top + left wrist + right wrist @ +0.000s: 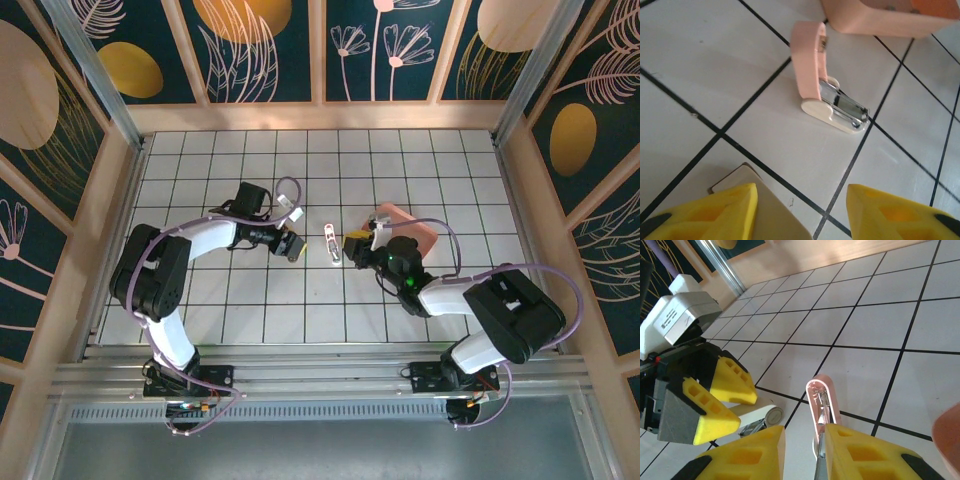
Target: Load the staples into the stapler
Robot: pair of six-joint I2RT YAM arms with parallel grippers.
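Left jaws, spread, should clamp the open stapler (824, 111) base squarely, while right jaws, narrowly parted with contents unclear, line staples up along its rail (842, 103).

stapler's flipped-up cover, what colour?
Pale pink, over a cream base; the stapler shows clearest in the left wrist view.

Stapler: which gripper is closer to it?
Right. The right gripper is right at the raised pink lid of the stapler. The left gripper sits a little back from its white base, on the opposite side.
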